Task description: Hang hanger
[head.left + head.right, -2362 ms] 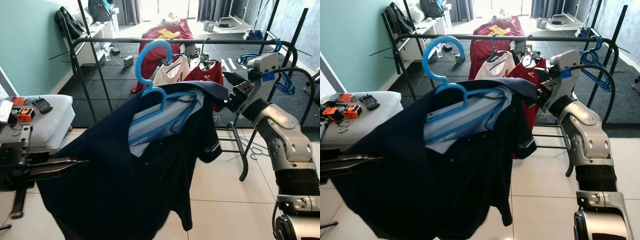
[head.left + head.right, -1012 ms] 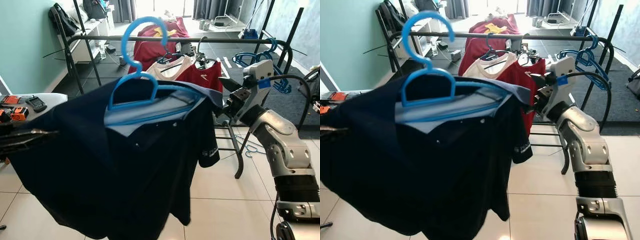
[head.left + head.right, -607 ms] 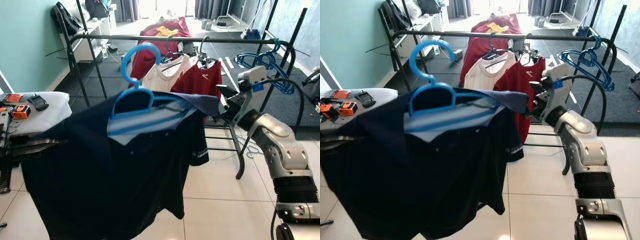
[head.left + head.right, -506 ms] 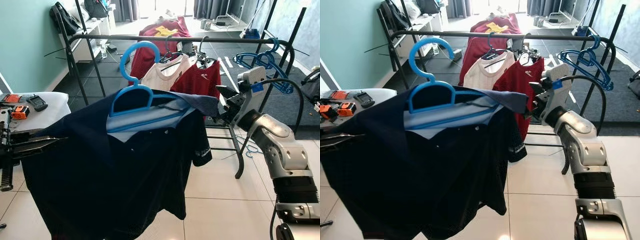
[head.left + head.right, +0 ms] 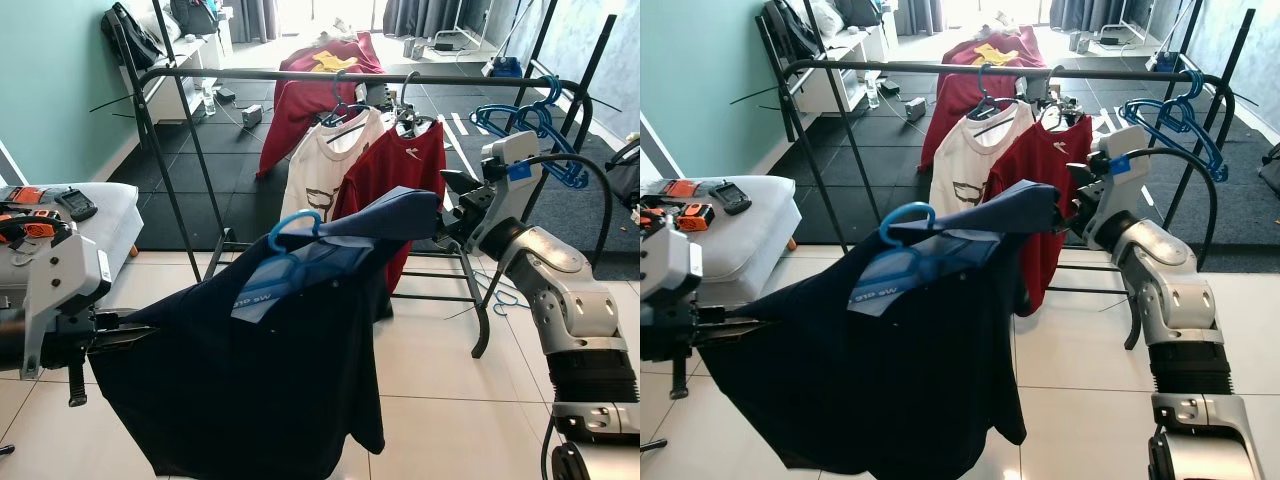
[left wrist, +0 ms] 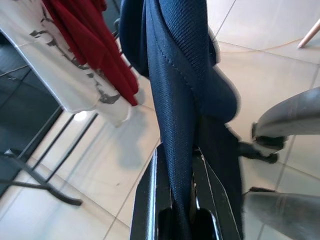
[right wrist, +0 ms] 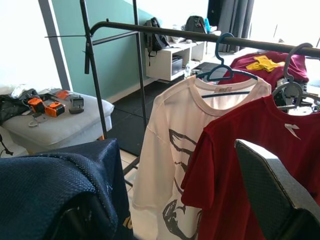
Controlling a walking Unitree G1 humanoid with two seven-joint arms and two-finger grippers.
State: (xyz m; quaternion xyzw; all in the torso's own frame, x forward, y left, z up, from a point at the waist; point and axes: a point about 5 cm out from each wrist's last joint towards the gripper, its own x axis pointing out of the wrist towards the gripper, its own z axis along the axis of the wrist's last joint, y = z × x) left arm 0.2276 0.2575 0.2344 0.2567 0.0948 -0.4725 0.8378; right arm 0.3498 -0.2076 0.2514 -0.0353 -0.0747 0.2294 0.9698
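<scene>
Both fingers of the left gripper (image 6: 177, 200) are pinching the dark navy shirt (image 5: 260, 390) at its left sleeve edge. That shirt's draped on a blue hanger (image 5: 292, 245), held up in front of the black clothes rail (image 5: 350, 78), not hooked on. Right gripper (image 5: 440, 215) is clamped on the shirt's other shoulder. White tee (image 5: 320, 165) and red tee (image 5: 395, 175) hang on the rail behind, spare blue hangers (image 5: 530, 120) at its right end.

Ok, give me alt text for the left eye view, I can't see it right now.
A dark blue shirt on a blue hanger is stretched between the left hand and right hand, below a black clothes rail holding a white shirt and a red shirt.
</scene>
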